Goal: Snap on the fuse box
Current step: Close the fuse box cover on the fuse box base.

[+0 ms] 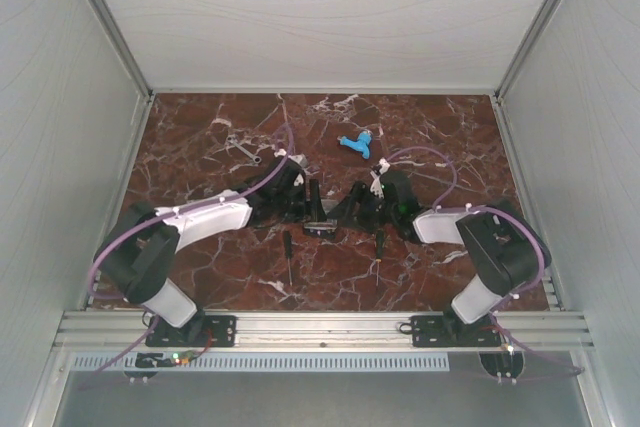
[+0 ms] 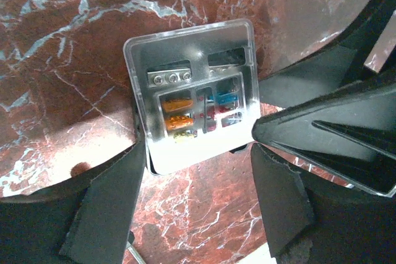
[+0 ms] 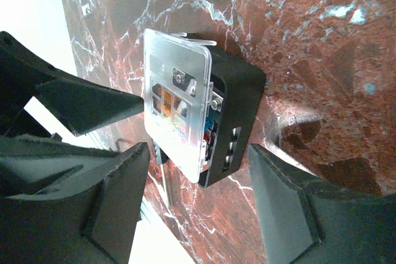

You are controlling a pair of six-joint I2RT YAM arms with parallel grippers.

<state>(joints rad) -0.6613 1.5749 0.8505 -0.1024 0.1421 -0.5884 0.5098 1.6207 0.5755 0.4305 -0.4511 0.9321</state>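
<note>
The fuse box (image 1: 320, 229) is a small black tray with coloured fuses. It lies on the marble between both grippers. Its clear lid (image 3: 176, 100) rests on top, tilted, with one edge raised off the black tray (image 3: 238, 112). In the left wrist view the lid (image 2: 192, 91) covers the orange, blue and red fuses. My left gripper (image 2: 198, 214) is open just short of the box, one finger (image 2: 111, 202) near its corner. My right gripper (image 3: 198, 205) is open and empty, with the box just beyond its fingertips. The grippers (image 1: 305, 209) (image 1: 345, 212) face each other.
Two black-handled screwdrivers (image 1: 287, 252) (image 1: 380, 247) lie just in front of the box. A blue plastic piece (image 1: 357, 143) and a small wrench (image 1: 243, 147) lie farther back. White walls enclose the table on three sides.
</note>
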